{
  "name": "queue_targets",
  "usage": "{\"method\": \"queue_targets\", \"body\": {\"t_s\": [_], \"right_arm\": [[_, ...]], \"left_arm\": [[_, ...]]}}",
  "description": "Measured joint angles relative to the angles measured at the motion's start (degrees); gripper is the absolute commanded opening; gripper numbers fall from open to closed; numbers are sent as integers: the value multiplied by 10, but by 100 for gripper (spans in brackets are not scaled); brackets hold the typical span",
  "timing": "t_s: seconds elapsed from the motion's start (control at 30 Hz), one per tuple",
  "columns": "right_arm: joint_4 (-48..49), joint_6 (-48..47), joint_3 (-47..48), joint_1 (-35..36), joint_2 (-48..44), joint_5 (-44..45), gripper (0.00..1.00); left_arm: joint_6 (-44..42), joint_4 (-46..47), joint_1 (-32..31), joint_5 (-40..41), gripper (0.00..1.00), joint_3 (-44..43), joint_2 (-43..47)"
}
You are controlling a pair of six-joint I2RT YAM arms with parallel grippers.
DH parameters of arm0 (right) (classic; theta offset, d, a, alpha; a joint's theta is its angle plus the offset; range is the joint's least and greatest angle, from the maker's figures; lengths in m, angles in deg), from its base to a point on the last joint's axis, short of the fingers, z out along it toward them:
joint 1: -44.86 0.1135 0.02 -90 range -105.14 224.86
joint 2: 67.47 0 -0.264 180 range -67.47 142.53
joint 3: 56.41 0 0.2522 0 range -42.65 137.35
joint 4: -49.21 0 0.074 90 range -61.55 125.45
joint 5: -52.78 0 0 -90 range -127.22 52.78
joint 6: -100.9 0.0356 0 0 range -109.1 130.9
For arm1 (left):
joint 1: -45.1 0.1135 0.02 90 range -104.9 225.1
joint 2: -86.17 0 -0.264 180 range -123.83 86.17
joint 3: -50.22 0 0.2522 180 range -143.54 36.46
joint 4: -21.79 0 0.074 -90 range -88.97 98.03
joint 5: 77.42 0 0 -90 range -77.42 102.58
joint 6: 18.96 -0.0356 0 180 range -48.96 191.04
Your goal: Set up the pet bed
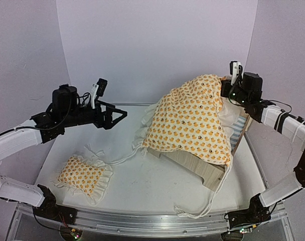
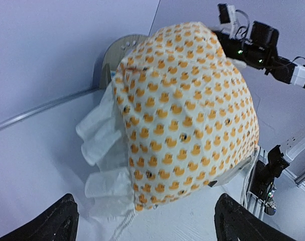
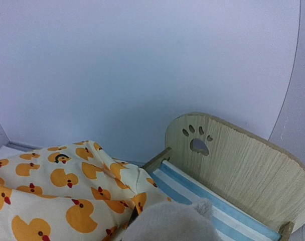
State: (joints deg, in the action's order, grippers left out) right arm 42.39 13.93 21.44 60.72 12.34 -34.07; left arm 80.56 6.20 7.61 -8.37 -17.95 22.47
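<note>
While the right gripper (image 1: 225, 89) pinches the duck-print blanket (image 1: 192, 120) up over the pet bed (image 1: 200, 167), the left gripper (image 1: 117, 117) hangs wide open. The bed stands right of centre on the surface (image 1: 142, 175).

The left arm (image 1: 14, 143) rises from its base at the near left corner, folds at the elbow and reaches forward and inward with the wrist roughly level. The left gripper (image 1: 116, 116) points to the right with its jaws spread wide. In the left wrist view its two dark fingertips (image 2: 52, 223) stand far apart at the bottom corners. The right arm (image 1: 288, 125) climbs from the near right corner to a high outer elbow, then stretches back and inward. The right gripper (image 1: 225, 86) is held high, its jaws closed on the top edge of the duck-print blanket (image 1: 192, 120).
</note>
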Motion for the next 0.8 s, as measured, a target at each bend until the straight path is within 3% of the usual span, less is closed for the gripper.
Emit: {"method": "queue_targets", "body": {"t_s": [0.17,0.37,0.53,0.8], "right_arm": [[40,38,9,-24,-3,-31,0],[49,85,-2,-69,3,-92,0],[57,107,-126,-86,-61,-47,0],[91,118,-133,-117,-22,-35,0]], "left_arm": [[49,9,0,-17,97,-8,-83],[70,19,0,-31,99,-14,-92],[72,31,0,-31,99,-24,-91],[103,42,0,-35,99,-49,-137]]}}
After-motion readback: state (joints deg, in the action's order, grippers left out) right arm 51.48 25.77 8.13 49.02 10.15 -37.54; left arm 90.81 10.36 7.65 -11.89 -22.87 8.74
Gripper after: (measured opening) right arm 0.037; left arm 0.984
